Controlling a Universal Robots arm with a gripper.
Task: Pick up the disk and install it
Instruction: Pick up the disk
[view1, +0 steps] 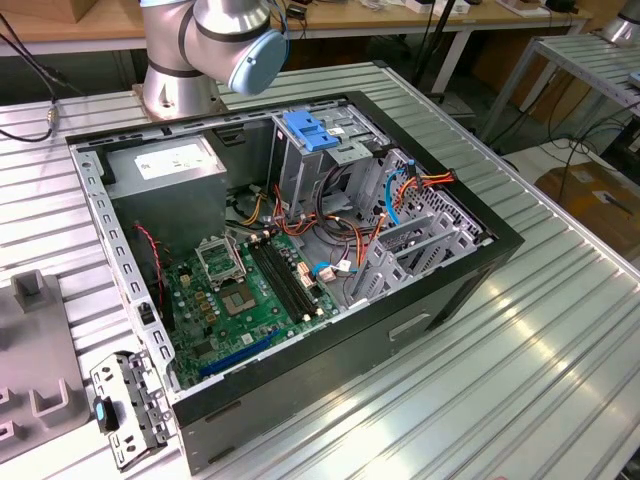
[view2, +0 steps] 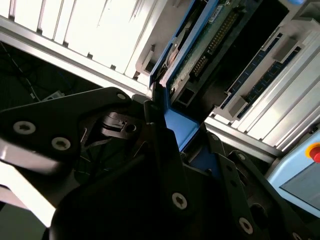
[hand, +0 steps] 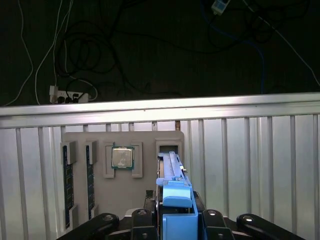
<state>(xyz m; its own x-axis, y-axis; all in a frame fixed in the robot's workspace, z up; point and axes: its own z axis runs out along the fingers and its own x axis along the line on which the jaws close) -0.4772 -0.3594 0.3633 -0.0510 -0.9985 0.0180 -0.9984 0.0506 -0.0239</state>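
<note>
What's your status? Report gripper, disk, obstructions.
Gripper shut on disk. Disk on edge at grey tray. Chip beside it, apart; nothing seen blocking.

- Computer case (view1: 400, 330): black shell, bare grey metal inside.
- Motherboard (view1: 250, 300), at seven o'clock inside the case: green with black slots.
- Clip (view1: 313, 130), at twelve o'clock: bright blue.
- Cables (view1: 345, 225): orange, red, yellow and black.
- Table (view1: 540, 380): silver, ribbed in parallel lines.
- The disk (hand: 172, 192): bright blue carrier.
- Gripper (view2: 182, 142): black.
- Tray (hand: 150, 142): pale grey.
- Chip (hand: 121, 157): silver, green-edged.
</note>
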